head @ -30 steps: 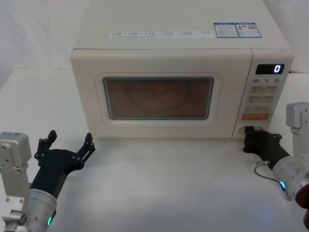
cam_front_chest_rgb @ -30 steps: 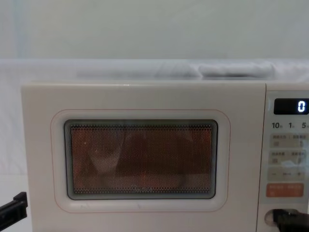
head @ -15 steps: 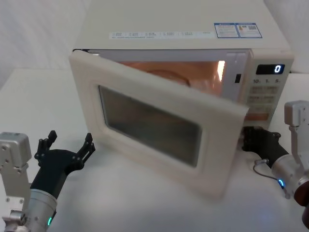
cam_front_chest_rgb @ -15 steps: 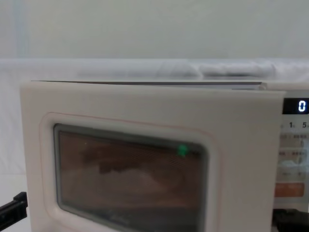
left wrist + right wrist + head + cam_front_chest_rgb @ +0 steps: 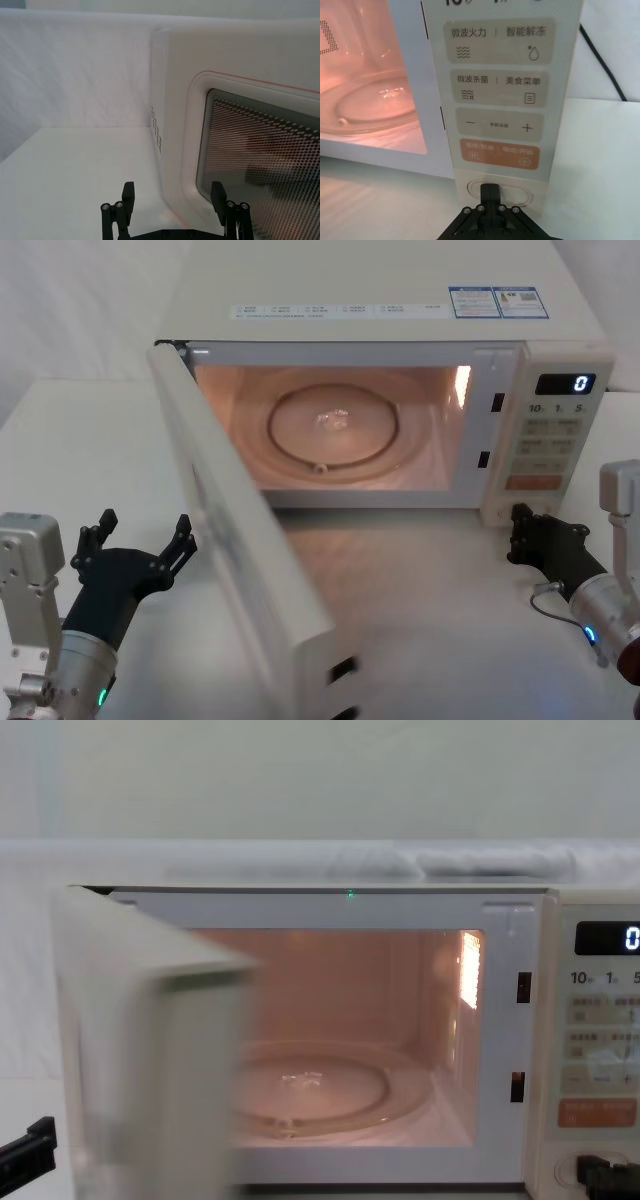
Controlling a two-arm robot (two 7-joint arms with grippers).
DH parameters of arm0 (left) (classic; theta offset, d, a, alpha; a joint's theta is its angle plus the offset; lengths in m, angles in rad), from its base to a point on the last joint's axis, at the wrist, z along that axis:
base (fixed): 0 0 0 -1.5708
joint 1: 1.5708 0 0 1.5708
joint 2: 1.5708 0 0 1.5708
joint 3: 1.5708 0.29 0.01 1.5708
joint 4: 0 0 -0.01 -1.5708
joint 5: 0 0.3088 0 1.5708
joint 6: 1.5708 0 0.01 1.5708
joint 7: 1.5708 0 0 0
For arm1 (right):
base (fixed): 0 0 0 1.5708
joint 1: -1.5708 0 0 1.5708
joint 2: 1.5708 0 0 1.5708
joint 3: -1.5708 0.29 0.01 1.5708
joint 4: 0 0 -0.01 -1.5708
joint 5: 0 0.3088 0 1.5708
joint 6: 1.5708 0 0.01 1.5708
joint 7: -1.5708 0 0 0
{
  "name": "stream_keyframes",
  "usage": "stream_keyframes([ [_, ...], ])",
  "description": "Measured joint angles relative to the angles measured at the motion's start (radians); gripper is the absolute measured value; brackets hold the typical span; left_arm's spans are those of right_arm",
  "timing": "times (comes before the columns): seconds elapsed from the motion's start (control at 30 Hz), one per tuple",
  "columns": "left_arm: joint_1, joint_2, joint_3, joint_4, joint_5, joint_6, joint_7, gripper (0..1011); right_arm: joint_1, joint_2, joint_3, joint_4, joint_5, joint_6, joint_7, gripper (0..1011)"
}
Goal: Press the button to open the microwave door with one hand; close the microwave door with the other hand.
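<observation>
Hinged at left, microwave door (image 5: 235,570) points outward (wide open) — toward robot.

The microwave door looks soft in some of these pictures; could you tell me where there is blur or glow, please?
Chest view: the microwave door is smeared, its edge blurred, while the lit cavity glows pink-orange. Head view: the same warm light fills the cavity, brightest at the lamp on its right wall. Left wrist view: the door's window mesh is sharp. Right wrist view: the keypad print is crisp.

microwave (image 5: 380,300): smooth matt cream plastic | microwave door (image 5: 260,150) window: glossy meshed glass | turntable (image 5: 333,425): clear glass
</observation>
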Motion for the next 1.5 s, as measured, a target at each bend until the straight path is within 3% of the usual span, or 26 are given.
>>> stream_keyframes([
  [0.93,0.0,0.0,0.0,0.0,0.0,0.0,0.0,1001,-0.04,0.008,0.011,-0.057,0.0,0.016,-0.001,0],
  [1.13,0.0,0.0,0.0,0.0,0.0,0.0,0.0,1001,-0.061,0.017,0.011,-0.109,0.001,0.029,0.001,0],
  [1.5,0.0,0.0,0.0,0.0,0.0,0.0,0.0,1001,-0.123,0.04,0.024,-0.263,0.0,0.055,-0.006,0],
])
